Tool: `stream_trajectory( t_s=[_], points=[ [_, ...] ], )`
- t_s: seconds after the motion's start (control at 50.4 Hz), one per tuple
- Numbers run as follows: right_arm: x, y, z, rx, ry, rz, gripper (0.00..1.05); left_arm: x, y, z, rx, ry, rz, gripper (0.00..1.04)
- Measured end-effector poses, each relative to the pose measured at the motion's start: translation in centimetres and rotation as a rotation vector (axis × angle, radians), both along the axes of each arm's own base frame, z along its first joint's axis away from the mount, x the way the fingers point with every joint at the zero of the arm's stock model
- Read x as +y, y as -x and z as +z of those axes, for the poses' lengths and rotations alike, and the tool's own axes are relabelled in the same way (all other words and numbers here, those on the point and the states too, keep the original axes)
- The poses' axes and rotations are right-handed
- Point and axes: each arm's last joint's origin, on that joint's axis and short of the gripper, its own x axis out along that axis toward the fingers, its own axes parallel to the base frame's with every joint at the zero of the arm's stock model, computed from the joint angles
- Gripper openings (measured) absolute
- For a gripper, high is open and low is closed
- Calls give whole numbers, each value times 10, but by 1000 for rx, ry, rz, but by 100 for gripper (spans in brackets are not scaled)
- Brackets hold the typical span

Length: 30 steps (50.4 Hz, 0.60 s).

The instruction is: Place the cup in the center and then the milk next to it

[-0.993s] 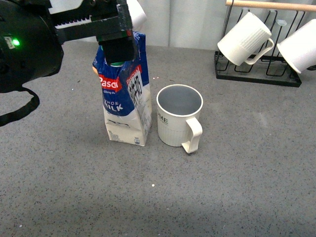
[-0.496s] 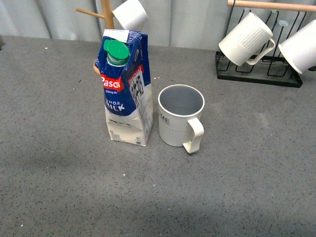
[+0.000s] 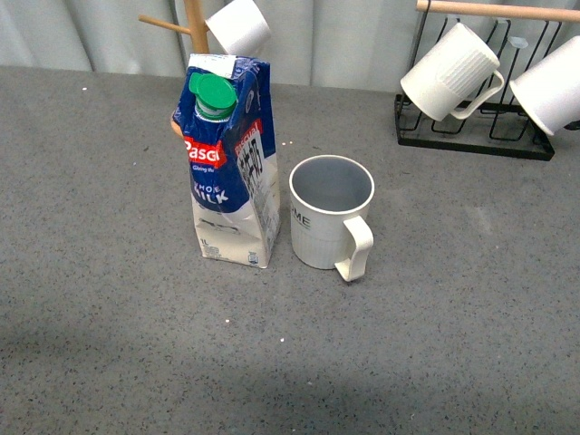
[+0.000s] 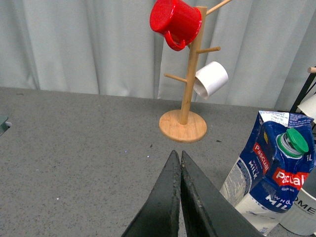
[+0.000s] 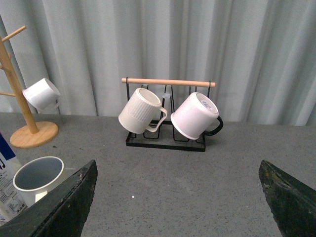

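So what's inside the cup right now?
The cup looks empty: bare grey-blue wall and floor show in the front view. The near rim hides a sliver of the bottom.

One milk carton point(image 3: 231, 172) with one green cap point(image 3: 213, 95), alone of its kind on the counter point(image 3: 435, 317). Five mugs in all: one large smooth white cup point(image 3: 328, 222) standing on the counter, one plain white mug point(image 3: 238, 25) and one red mug point(image 4: 175, 20) hung on the tree, one ribbed white mug point(image 3: 449, 72) and one smooth white mug point(image 3: 551, 86) hung on the wire rack. Two holders: one wooden mug tree point(image 4: 183, 123) and one black wire rack point(image 3: 471, 140) topped with one wooden bar.
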Motion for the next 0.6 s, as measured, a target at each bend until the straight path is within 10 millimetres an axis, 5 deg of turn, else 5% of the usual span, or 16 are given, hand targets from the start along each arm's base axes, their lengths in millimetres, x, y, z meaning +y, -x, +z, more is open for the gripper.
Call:
stream_trajectory(
  t_s=[0.596],
  points=[
    [0,0,0,0,0,0,95,17,35,9,-29,1,2,4]
  ],
)
